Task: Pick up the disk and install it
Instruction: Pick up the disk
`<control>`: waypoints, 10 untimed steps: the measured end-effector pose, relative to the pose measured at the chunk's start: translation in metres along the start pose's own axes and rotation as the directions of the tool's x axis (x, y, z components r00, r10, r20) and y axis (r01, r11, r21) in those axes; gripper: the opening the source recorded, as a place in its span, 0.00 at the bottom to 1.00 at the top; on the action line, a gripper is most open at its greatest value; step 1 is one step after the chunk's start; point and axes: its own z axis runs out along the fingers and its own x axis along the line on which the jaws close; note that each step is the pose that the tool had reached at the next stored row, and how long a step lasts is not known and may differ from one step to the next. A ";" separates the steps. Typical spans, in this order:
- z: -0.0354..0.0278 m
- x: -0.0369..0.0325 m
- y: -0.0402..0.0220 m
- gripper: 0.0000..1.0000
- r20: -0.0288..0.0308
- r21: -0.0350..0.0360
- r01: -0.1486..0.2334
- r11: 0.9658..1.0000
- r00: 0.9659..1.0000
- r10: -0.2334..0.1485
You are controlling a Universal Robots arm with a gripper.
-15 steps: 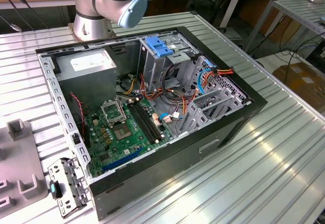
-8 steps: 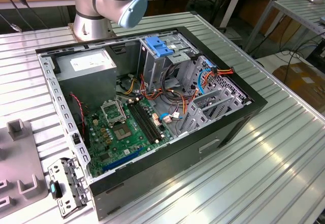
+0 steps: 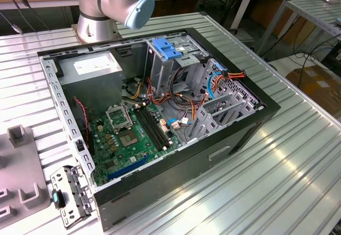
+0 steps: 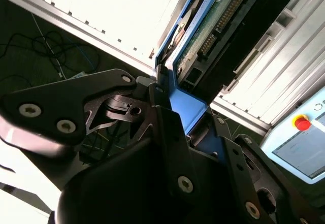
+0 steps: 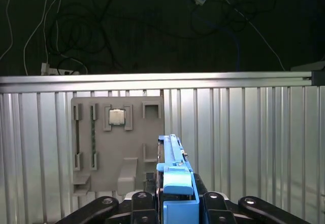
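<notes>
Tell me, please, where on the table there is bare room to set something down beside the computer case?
The ribbed table is bare between the computer case and the exterior view's right edge. Toward that view's left it is crowded by a grey tray and a metal bracket. Inside the case, cables and the circuit board leave little room.

Open computer case (image 3: 234, 139) on ribbed metal table (image 3: 282, 187).

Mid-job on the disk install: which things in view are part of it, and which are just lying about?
Job:
- disk, clamped in the gripper
- open computer case

Lying about:
- grey tray with a chip in it
- loose metal bracket on the table beside the case
- pendant
</notes>
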 end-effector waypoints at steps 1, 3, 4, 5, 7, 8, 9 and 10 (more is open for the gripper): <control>0.0000 -0.0001 -0.0015 0.37 0.000 0.000 0.000 1.000 1.000 0.000; 0.0000 -0.0001 -0.0031 0.37 0.000 0.000 0.000 1.000 1.000 0.000; 0.0000 -0.0001 -0.0043 0.37 0.000 0.000 0.000 1.000 1.000 0.000; 0.0000 -0.0001 -0.0050 0.37 0.000 0.000 0.000 1.000 1.000 0.000; 0.0001 -0.0001 -0.0067 0.37 0.000 0.000 0.000 1.000 1.000 0.000; 0.0001 -0.0001 -0.0076 0.37 0.000 0.000 0.000 1.000 1.000 0.000; 0.0001 -0.0002 -0.0087 0.37 0.000 0.000 0.000 1.000 1.000 0.000; 0.0001 -0.0002 -0.0094 0.37 0.000 0.000 0.000 1.000 1.000 0.000</control>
